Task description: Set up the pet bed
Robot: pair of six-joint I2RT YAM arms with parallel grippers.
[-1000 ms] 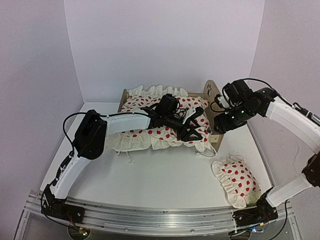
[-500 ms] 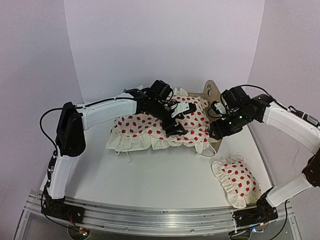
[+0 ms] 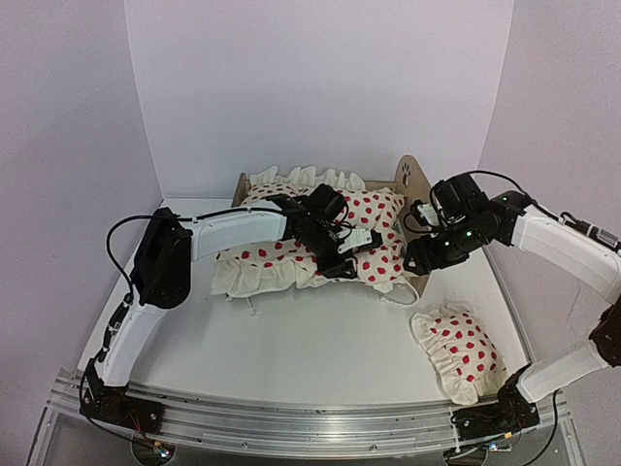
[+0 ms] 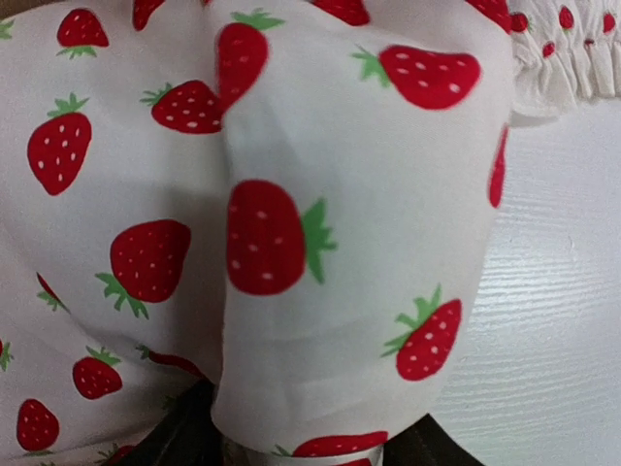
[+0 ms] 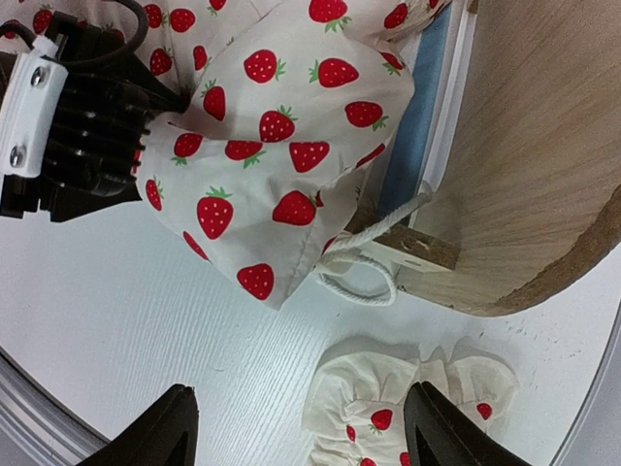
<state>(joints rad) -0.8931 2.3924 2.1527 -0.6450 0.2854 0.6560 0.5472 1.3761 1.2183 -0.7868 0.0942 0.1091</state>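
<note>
The pet bed stands at the back of the table, its paw-print headboard on the right. A cream strawberry-print ruffled blanket covers most of it and hangs over the front. My left gripper sits at the blanket's front right part and is closing on a fold. That fold bulges between the fingers in the left wrist view. My right gripper hovers open by the headboard's front corner. Its view shows the wooden frame, a strip of blue mattress and the left gripper.
A matching ruffled pillow lies on the table at the front right, below my right gripper. A white cord loop hangs from the blanket by the bed's corner. White walls enclose the table on three sides.
My left gripper has drawn back to the left along the blanket's front and is closing on a fold. The right gripper has dropped slightly toward the bed's corner.
</note>
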